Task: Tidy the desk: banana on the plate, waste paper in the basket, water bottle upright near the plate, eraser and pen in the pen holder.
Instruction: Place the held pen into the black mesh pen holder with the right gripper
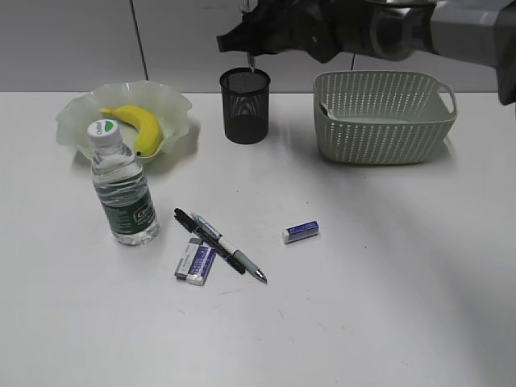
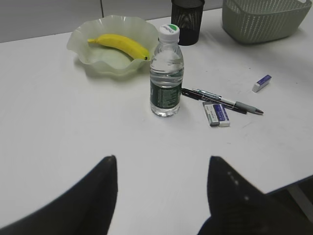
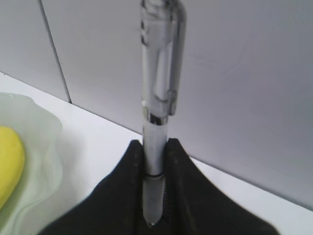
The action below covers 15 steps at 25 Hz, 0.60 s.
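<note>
Nearest the front edge of the desk (image 1: pixel 387 322), two erasers (image 1: pixel 196 263) lie side by side touching a black pen (image 1: pixel 208 240) and a grey-grip pen (image 1: pixel 230 248), a third eraser (image 1: pixel 300 232) lies apart to their right, and the left gripper (image 2: pixel 161 196) hangs over bare tabletop with jaws apart, holding nothing. Toward the left edge the water bottle (image 1: pixel 121 187) stands upright just in front of the plate (image 1: pixel 173 105), which carries the banana (image 1: pixel 139 122). Along the back edge sit the pen holder (image 1: pixel 245 105) and, to its right, the basket (image 1: pixel 384 115); the right gripper (image 3: pixel 155 161) is clamped on a clear pen (image 3: pixel 159 98), held upright above the pen holder.
</note>
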Available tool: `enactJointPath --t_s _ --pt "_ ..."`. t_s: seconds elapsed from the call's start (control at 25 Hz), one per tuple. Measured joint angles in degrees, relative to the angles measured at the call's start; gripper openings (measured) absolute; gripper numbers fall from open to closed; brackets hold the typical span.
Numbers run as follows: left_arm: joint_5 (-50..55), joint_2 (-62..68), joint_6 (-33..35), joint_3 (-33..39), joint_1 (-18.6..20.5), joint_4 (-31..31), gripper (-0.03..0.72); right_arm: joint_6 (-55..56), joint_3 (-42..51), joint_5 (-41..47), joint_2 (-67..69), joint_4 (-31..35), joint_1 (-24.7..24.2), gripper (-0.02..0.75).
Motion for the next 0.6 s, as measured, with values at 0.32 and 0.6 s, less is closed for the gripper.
enactJointPath --t_s 0.32,0.6 --pt "0.0 0.0 0.0 0.0 0.0 0.0 0.436 0.1 0.0 -2.3 4.0 3.0 -0.2 0.144" --pt "0.0 0.0 0.0 0.0 0.0 0.1 0.436 -0.4 0.0 -1.9 4.0 2.4 0.7 0.33"
